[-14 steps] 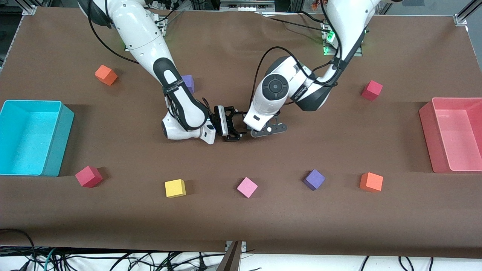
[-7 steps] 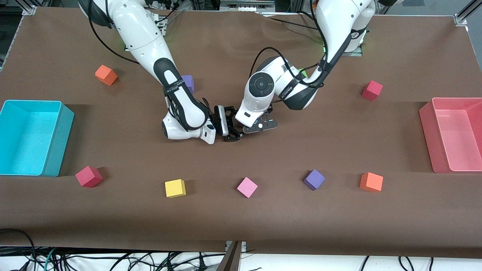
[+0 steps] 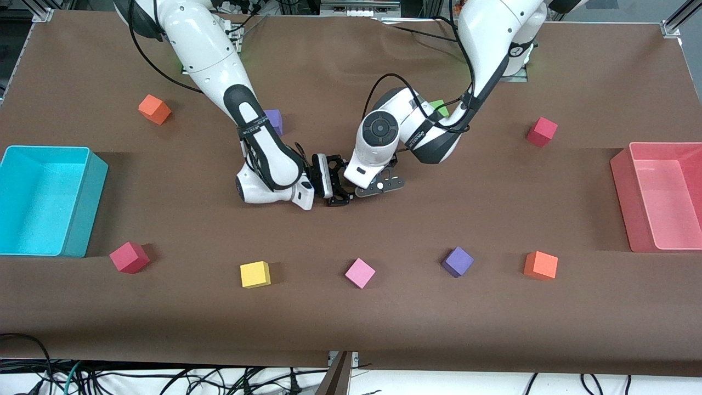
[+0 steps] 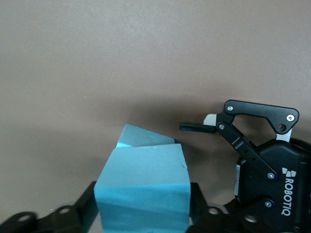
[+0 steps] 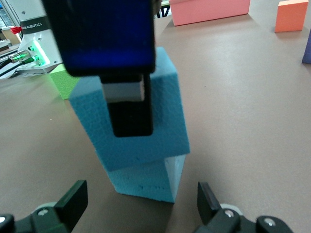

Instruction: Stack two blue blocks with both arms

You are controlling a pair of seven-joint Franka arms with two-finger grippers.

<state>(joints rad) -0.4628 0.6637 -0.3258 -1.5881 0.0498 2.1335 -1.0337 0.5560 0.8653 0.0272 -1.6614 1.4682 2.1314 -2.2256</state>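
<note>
Sky-blue foam cube [image 5: 131,116] sits loose in the opening left claw [image 4: 141,206], resting atop a second sky-blue foam cube [image 5: 146,179] at mid-desk [image 3: 493,329], away from every edge; right claw [image 5: 141,199] spread wide beside the pair.

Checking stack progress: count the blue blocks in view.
2. The lower blue block rests on the table; the upper blue block sits atop it, just released by the left gripper. The right gripper is open beside them.
</note>
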